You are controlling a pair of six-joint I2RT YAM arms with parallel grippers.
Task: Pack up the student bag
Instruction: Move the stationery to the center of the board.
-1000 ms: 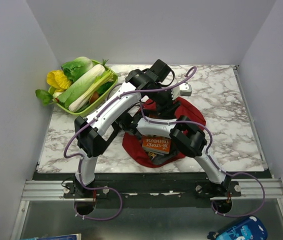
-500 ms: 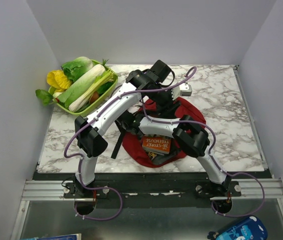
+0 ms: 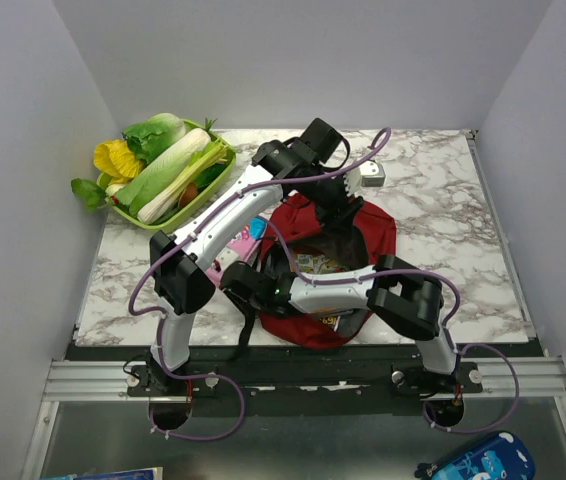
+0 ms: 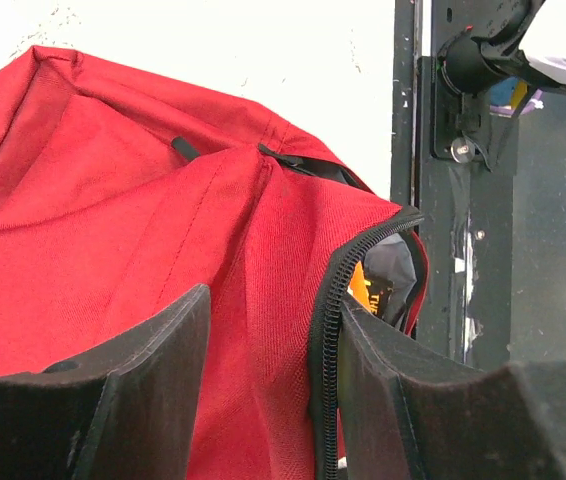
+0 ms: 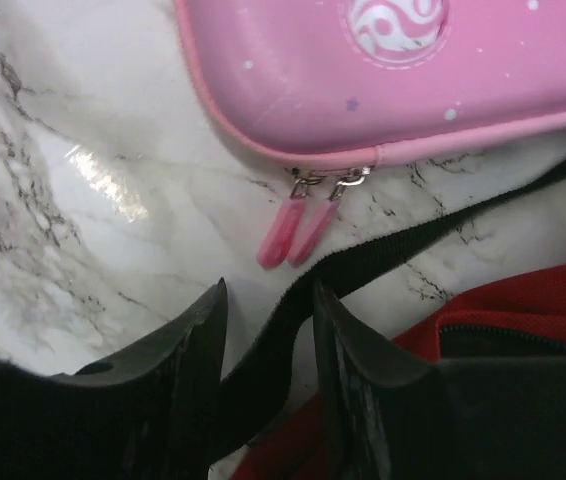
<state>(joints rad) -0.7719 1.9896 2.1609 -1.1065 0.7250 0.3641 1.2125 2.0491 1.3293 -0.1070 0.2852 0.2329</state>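
Observation:
The student bag (image 3: 363,235), dark red, lies mid-table with its mouth held open; a colourful book (image 3: 313,265) shows inside. My left gripper (image 3: 348,205) is at the bag's far rim; in the left wrist view it (image 4: 263,390) is part open around the red fabric and black zipper edge (image 4: 328,320), with an orange book corner (image 4: 363,290) behind. My right gripper (image 3: 235,285) is left of the bag; in the right wrist view it (image 5: 268,340) is part open around the bag's black strap (image 5: 383,255). A pink pencil case (image 5: 413,70) lies just beyond it and shows in the top view too (image 3: 253,235).
A green basket of toy vegetables (image 3: 163,175) stands at the back left. A small white object (image 3: 371,175) lies behind the bag. The black front rail (image 3: 313,350) borders the table near the bag. Grey walls close in both sides.
My right gripper has moved nearer with the black strap. The bag's mouth has opened wider and the bag has shifted. The pink pencil case has come into view.

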